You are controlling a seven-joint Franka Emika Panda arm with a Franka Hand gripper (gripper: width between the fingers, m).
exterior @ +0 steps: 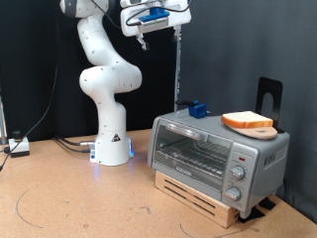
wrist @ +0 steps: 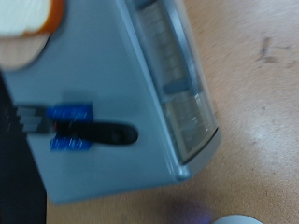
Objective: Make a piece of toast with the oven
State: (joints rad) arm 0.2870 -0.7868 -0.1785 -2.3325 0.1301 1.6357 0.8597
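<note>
Your claw (exterior: 145,38) hangs high above the oven (exterior: 216,152); it is wide open. The piece of toast (exterior: 248,121) rests on the oven's top, door closed.

even indoor light, sharp exterior view; wrist view soft with motion blur, mild glare on the oven (wrist: 121,103)

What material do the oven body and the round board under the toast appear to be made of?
The oven body looks like brushed silver-grey metal with a dull sheen, and its door looks like glass. The round board looks like light unfinished wood, pale and matte. The toast lies on it.
</note>
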